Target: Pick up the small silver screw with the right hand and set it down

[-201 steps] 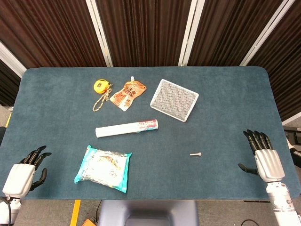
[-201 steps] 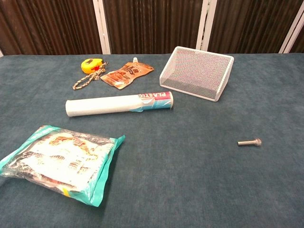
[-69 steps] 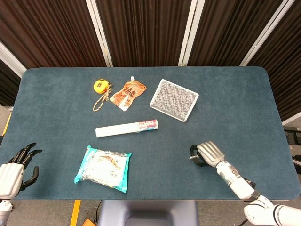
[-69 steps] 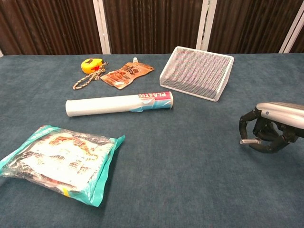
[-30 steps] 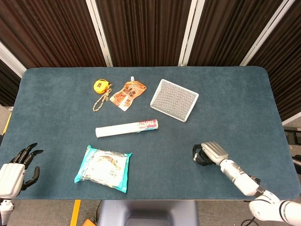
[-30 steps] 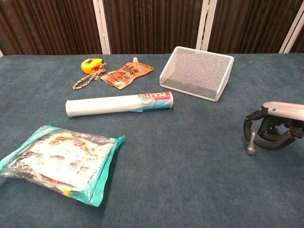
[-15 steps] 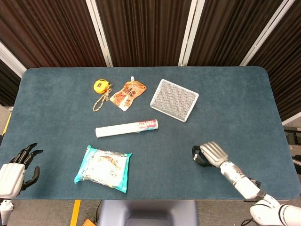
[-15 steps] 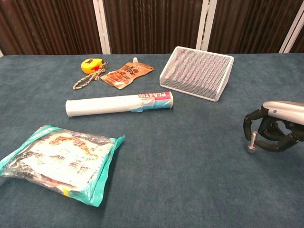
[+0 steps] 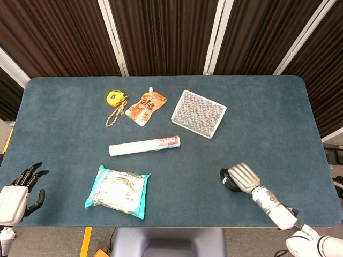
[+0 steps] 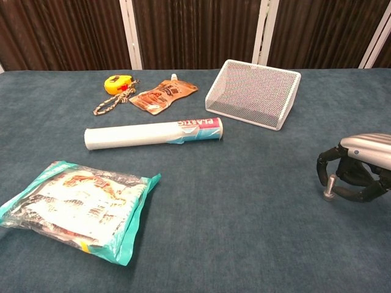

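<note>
Right robot hand (image 10: 357, 174) pinches screw (image 10: 330, 187); near-upright, head down.

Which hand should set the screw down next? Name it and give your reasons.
Right. The right hand already pinches the small silver screw just above the table. The left hand sits at the far left edge, holding nothing, well away from it.
</note>
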Available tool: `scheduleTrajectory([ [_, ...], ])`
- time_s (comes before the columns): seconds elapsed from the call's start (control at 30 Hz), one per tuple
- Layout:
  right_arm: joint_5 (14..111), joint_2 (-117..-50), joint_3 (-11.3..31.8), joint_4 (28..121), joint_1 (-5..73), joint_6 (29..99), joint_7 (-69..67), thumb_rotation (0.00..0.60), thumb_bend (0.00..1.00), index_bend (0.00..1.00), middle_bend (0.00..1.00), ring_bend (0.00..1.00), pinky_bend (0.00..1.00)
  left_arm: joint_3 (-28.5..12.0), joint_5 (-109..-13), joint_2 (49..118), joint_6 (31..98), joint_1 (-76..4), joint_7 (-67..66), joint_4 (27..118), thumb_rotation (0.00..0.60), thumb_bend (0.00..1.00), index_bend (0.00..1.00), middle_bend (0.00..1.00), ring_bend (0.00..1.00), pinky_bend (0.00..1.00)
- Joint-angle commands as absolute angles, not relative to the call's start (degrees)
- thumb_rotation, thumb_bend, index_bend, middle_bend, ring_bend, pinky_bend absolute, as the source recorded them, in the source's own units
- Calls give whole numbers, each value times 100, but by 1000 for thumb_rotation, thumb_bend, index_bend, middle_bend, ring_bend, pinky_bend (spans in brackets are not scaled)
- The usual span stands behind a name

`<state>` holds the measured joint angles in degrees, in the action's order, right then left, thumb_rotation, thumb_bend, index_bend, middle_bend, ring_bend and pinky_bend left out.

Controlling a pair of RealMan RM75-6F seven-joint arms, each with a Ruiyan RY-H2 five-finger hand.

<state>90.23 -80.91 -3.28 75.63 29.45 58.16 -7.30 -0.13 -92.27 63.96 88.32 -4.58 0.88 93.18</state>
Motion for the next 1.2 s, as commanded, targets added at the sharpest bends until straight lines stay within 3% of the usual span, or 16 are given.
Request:
scheduleTrajectory([
  [0.03,9004,-8079,-326,7579,2942,5804,-707,600,533,598,998,883,776,-13,-9226,6396,8832,-458,87,9319,600,561,259,92,169,414],
  [0.3,8903,-8022,-308,7664,2935,5740,-585,600,530,472,998,883,776,-14,-9229,6398,8833,-458,75,9320,600,560,294,91,170,414],
  [0.57,8855,-7959,-298,7751,2940,5692,-601,600,430,375,998,883,776,-13,-9224,6396,8832,-457,73,9319,600,560,312,92,169,413],
  [0.87,8856,-7773,-288,7960,2862,5850,-549,600,211,361,998,883,776,-18,-9217,6394,8833,-457,85,9318,600,560,314,91,169,414],
  [1.07,8729,-7627,-203,8282,2424,6642,708,600,114,347,992,827,744,-22,-9221,6394,8842,-457,86,9324,600,560,313,92,170,414],
  [1.13,8681,-7654,-167,8374,2162,7114,1419,600,98,354,910,772,706,-23,-9226,6396,8848,-457,78,9326,600,560,313,92,169,414],
  [1.2,8627,-7687,-141,8471,1901,7543,1901,600,84,360,710,702,690,-20,-9236,6397,8857,-453,69,9330,600,560,313,92,171,414],
])
